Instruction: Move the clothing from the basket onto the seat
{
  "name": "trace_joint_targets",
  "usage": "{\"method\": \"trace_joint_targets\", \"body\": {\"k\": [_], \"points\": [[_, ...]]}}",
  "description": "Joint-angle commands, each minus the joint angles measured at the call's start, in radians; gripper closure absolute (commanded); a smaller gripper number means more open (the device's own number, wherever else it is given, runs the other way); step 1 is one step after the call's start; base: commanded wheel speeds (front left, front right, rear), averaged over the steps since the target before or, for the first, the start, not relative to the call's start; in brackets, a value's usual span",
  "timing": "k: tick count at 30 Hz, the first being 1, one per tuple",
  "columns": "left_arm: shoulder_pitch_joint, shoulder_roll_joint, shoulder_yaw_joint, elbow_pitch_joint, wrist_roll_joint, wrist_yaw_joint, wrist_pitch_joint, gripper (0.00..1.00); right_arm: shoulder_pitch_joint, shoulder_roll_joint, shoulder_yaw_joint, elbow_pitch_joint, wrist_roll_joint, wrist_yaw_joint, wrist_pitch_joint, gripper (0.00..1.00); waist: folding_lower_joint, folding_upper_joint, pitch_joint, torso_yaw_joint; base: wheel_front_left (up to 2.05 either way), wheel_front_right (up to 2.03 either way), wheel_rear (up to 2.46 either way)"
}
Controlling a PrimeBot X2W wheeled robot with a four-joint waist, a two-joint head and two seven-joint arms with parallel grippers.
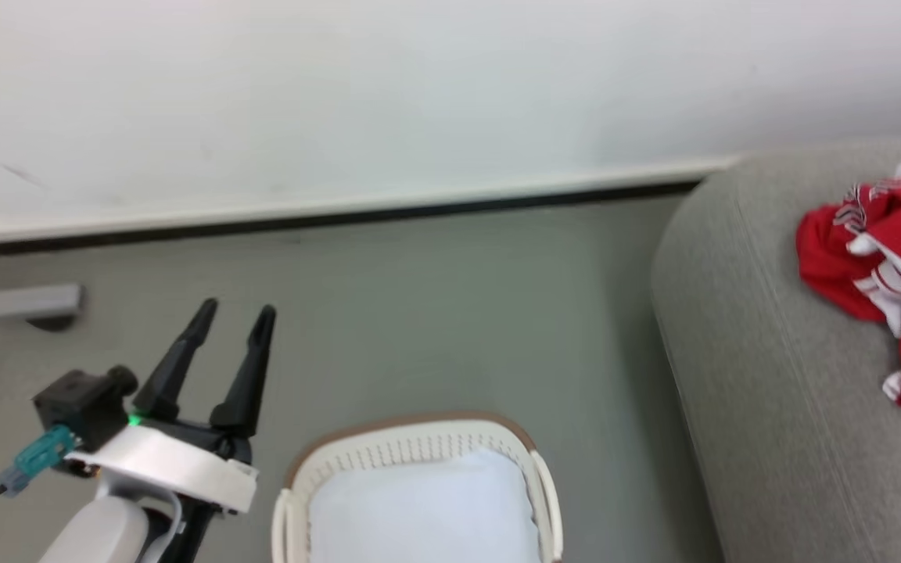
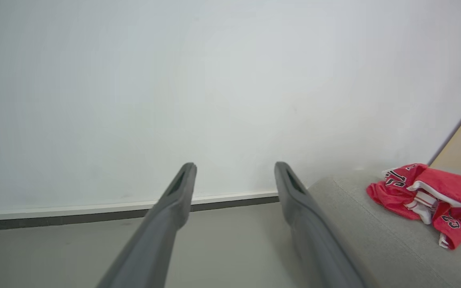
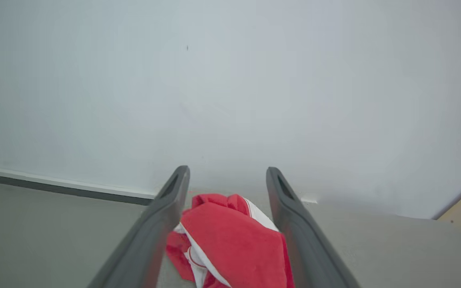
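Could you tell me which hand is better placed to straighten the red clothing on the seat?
Probably the right hand: its open fingers frame the clothing lying on the seat just ahead. The left hand hangs open over the floor beside the basket, with the clothing well off to its side.

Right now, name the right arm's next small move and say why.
Probably draw the right gripper back and away from the clothing: its fingers stand open either side of the red pile, which lies on the seat. The visible part of the basket holds a white pad and no red, so nothing seems left to fetch.
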Motion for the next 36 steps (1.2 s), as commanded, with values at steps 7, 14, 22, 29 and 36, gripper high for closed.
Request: {"method": "trace_joint_targets", "body": {"k": [7, 14, 22, 29, 36], "points": [[0.132, -0.06, 0.138, 0.029, 0.045, 0.04, 0.0, 0.0, 0.066, 0.149, 0.09, -0.059, -0.004, -0.003, -0.079, 0.0, 0.0002, 0.0, -0.188, 0.126, 0.0, 0.0, 0.0], [0.226, -0.124, 0.234, 0.046, 0.09, 0.022, 0.0, 0.0, 0.225, 0.343, 0.061, -0.149, -0.081, -0.003, -0.226, 0.0, 0.0002, 0.0, -0.217, 0.164, 0.0, 0.0, 0.0], [0.279, -0.23, 0.337, 0.047, 0.178, -0.04, 0.0, 0.0, 0.377, 0.52, 0.1, -0.113, -0.128, -0.003, -0.357, 0.0, 0.0002, 0.0, -0.224, 0.174, 0.0, 0.0, 0.0], [0.311, -0.287, 0.378, 0.081, 0.286, -0.085, 0.0, 0.0, 0.364, 0.566, 0.165, -0.046, -0.187, -0.003, -0.369, 0.0, 0.0002, 0.0, -0.212, 0.152, 0.0, 0.0, 0.0], [0.295, -0.321, 0.397, 0.121, 0.335, -0.101, 0.0, 0.0, 0.341, 0.583, 0.156, -0.019, -0.196, -0.002, -0.37, 0.0, 0.0002, 0.0, -0.201, 0.143, 0.0, 0.0, 0.0]]}}
